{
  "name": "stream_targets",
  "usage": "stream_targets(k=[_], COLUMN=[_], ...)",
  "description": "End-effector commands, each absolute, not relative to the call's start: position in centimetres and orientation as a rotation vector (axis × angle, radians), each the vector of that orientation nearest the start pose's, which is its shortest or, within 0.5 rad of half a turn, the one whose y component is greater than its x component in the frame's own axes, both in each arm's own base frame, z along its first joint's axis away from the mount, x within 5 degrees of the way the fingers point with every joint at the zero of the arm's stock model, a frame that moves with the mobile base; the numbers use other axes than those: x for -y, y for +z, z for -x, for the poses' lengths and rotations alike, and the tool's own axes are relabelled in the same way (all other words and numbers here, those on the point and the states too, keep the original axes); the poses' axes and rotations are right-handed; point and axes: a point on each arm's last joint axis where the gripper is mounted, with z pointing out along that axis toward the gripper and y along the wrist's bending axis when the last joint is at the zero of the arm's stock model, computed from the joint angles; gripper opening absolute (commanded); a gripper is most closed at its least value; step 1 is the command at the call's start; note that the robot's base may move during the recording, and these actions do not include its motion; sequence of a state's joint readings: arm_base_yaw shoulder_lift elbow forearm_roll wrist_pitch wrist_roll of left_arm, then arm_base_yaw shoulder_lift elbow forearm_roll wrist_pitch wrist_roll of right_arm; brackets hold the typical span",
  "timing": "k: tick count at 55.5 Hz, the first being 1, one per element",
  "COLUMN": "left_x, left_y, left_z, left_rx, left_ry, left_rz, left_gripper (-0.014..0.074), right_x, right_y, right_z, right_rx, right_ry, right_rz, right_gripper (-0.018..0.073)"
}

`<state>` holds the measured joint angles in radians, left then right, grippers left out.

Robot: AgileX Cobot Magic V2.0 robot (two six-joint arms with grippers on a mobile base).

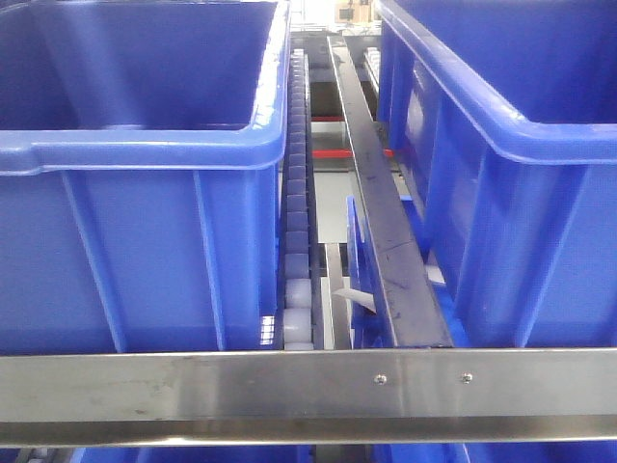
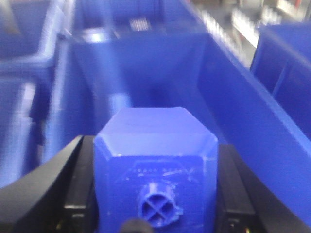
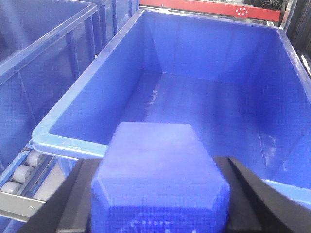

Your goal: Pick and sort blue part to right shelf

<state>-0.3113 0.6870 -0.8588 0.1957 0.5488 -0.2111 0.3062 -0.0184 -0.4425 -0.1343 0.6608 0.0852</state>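
Warehouse or factory stockroom, by the look of a steel flow rack [image 1: 386, 241]. Large blue plastic bins [image 1: 135, 241] lined up side by side on roller tracks [image 1: 297, 203], behind a flat steel rail [image 1: 193, 386] fixed with screws [image 1: 380, 378]. More bins of the same kind in rows in the wrist views, and a red metal beam [image 3: 204, 7] beyond the far one.

No legible text or numbers; only faint, unreadable raised marks on the blue part [image 2: 155, 145] in the left wrist view
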Motion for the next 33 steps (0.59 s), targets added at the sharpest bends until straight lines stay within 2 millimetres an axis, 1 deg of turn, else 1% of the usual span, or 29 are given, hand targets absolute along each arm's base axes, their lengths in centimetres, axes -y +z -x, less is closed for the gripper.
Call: stream_targets(k=[1,4,8,16,19,26,33], left_x=[4.6,5.4,6.4,8.0,8.6,9.7,10.5], left_y=[40.6,40.1,38.6,36.1,34.8,32.2,30.4], left_z=[-16.6,-18.8,-22.1,-26.8,-28.7,-32.0,-34.2], left_rx=[-1.830,-1.884,-1.973,-2.080,-2.127,-2.210,-2.260], left_ry=[-0.182,-0.173,-0.157,-0.138,-0.129,-0.114,-0.122], left_rz=[-0.184,-0.193,-0.208,-0.229,-0.237,-0.249,-0.243], left_gripper=[0.0211,0.0211,0.0211,0.0211,0.0211,0.0211,0.0211], right_x=[0.5,0.5,0.5,0.5,0.5,0.5,0.5], right_y=[31.3,31.3,31.3,31.3,31.3,31.3,31.3], right_z=[-0.7,-0.7,-0.7,-0.7,-0.7,-0.7,-0.7], right_rx=[-1.542,-1.542,-1.542,-1.543,-1.543,-1.543,-1.543], right_ry=[0.139,0.139,0.139,0.139,0.139,0.139,0.139], right_rz=[0.208,0.208,0.208,0.208,0.208,0.208,0.208], right_gripper=[0.0227,0.0227,0.0227,0.0227,0.0227,0.0227,0.0227])
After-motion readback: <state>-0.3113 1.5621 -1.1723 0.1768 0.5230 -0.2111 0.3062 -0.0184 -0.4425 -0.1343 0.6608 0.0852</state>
